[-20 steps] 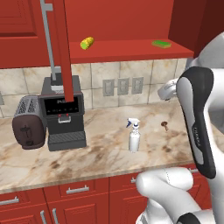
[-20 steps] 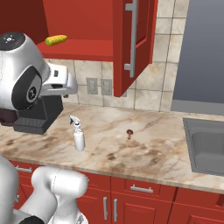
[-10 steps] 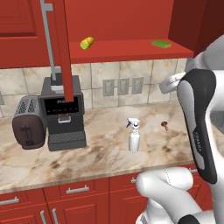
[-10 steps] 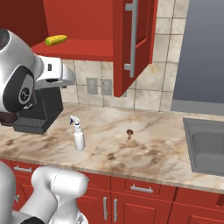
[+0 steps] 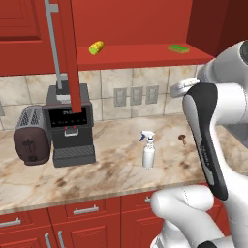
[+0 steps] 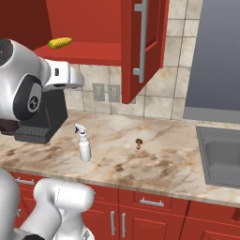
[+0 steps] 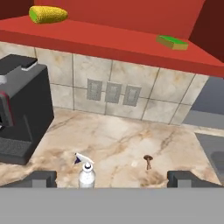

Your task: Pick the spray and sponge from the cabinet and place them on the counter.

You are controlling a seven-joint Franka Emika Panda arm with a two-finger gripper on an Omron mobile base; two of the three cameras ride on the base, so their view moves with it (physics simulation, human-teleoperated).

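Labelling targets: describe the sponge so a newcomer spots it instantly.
Find the open red cabinet above the counter; on its shelf, far right, lies the sponge. It is a flat green pad, unlike the rounded yellow corn cob farther left.

The spray point(image 5: 148, 154), a small white bottle with a blue-white trigger nozzle, is standing upright on the beige and brown marbled counter point(image 5: 111, 169), out in the open to the right of the coffee machine and well apart from it. The sponge point(image 5: 178, 48), a flat green pad with a yellowish edge, is lying flat on the red inner shelf of the cabinet point(image 5: 145, 53), near the shelf's right end, with the cabinet's door hanging open
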